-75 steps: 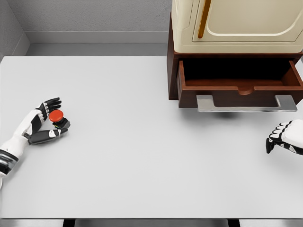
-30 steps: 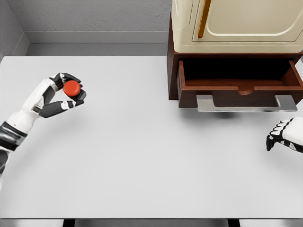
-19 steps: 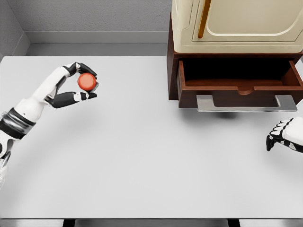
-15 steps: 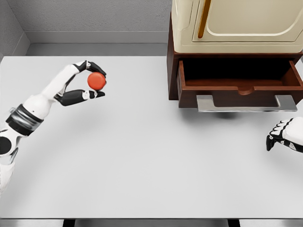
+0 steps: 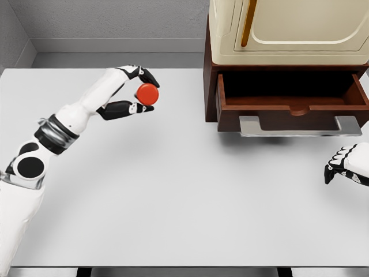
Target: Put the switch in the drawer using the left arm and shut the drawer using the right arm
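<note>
**Head view: switch carried toward the open drawer**

Head view puts our left hand (image 5: 134,92) at about ten o'clock of the frame, raised above the bench (image 5: 173,190) with the arm stretched out from the lower left. Its fingers (image 5: 144,75) pinch the switch (image 5: 147,94), a round red button, between the thumb below and the curled fingers above. We judge this light pinch suits a small, round part: it keeps the red cap clear of the palm, so the switch can be let go cleanly over the opening. The switch is off the bench, well short of the drawer (image 5: 291,98), which lies at about three o'clock from it.

The drawer stands pulled out from the brown cabinet (image 5: 210,86) at two o'clock, under a cream-coloured appliance (image 5: 288,32). Its inside is dark and we see nothing lying in it, though the back is in shadow. A grey metal handle (image 5: 300,126) runs along its front.

Our right hand (image 5: 346,166) shows at the frame's three o'clock edge, just below the handle's right end, fingers curled loosely and holding nothing. We take it to be placed there ready to push the drawer front once the switch is inside.
</note>
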### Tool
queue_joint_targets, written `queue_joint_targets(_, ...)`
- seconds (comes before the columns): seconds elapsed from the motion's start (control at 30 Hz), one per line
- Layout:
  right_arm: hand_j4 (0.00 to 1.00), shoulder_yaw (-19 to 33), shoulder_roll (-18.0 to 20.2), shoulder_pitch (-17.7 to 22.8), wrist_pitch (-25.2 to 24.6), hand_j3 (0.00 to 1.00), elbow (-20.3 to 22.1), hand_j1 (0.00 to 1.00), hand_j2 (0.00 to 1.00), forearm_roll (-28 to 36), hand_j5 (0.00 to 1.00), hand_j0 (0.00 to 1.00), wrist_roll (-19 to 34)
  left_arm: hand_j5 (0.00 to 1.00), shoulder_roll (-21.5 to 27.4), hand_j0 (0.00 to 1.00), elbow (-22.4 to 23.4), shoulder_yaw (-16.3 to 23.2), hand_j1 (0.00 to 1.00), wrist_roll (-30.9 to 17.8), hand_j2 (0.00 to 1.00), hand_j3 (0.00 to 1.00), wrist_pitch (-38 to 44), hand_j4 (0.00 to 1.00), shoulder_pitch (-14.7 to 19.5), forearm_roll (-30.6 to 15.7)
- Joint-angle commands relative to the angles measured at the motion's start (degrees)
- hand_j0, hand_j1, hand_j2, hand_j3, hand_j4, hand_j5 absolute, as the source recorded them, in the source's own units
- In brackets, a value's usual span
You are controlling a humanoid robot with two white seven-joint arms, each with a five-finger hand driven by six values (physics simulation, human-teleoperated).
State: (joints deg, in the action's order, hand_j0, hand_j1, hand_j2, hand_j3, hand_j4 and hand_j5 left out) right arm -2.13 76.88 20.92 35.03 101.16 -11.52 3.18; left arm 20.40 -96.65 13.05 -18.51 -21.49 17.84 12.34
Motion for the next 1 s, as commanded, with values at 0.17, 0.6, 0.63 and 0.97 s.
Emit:
queue_joint_targets(0.17,0.35,0.0,0.1,0.0,0.0,0.35,0.0,0.35,0.35,0.4,0.35,0.35,0.0,0.33,-2.8,0.33,-1.3,2.2,0.33,0.0,0.33,0.33,0.1,0.33,2.0,5.7)
queue_joint_targets(0.6,0.35,0.0,0.1,0.0,0.0,0.35,0.0,0.35,0.35,0.4,0.35,0.35,0.0,0.33,-9.7,0.33,-1.3,4.5,0.33,0.1,0.33,0.33,0.8,0.33,6.2,14.6)
queue_joint_targets(0.63,0.35,0.0,0.1,0.0,0.0,0.35,0.0,0.35,0.35,0.4,0.35,0.35,0.1,0.33,-9.7,0.33,-1.4,5.1,0.33,0.1,0.33,0.33,2.2,0.33,6.3,15.0)
queue_joint_targets(0.97,0.35,-0.1,0.1,0.0,0.0,0.35,0.0,0.35,0.35,0.4,0.35,0.35,0.0,0.33,-15.2,0.33,-1.3,7.1,0.33,0.1,0.33,0.33,6.2,0.33,8.4,24.5)
